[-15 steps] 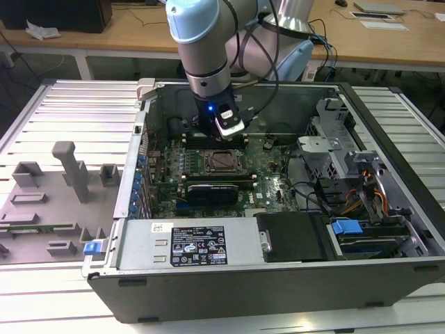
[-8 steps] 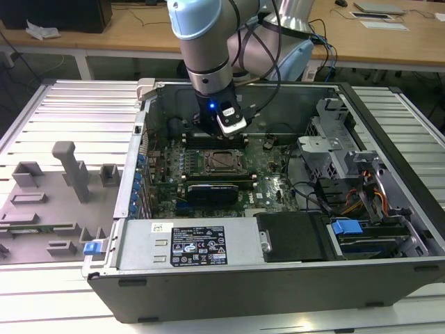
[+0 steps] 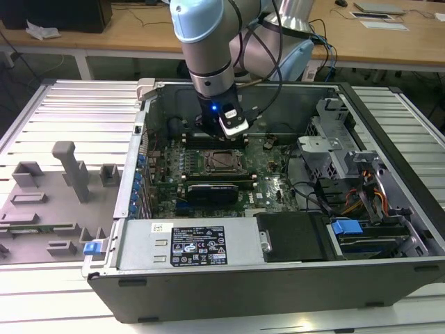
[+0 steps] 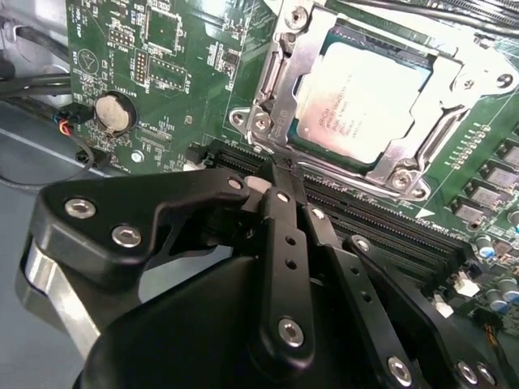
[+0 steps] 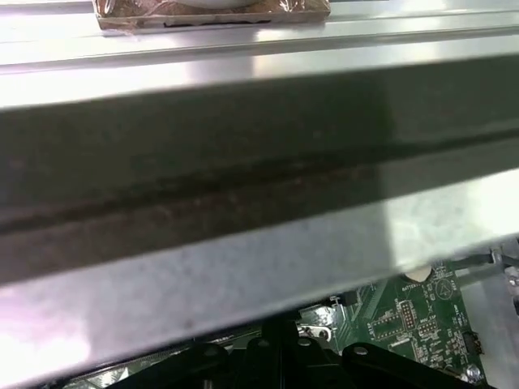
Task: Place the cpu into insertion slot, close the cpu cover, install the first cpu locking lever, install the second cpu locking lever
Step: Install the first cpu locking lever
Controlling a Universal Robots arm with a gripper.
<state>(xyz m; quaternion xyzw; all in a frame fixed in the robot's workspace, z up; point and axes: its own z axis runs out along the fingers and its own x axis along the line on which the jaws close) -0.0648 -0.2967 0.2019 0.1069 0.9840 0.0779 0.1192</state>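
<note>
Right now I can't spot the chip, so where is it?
The cpu sits in its socket under the closed metal cover, on the green board just beyond the gripper in the second wrist view.

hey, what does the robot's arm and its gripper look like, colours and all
The arm is silver-grey tubing with pale blue joint caps, and black cables run along it. Its wrist carries a small black-and-white block with a blue light. The gripper is matte black, built of flat linkage bars pinned with silver screws, narrowing to slim black fingers.
</note>
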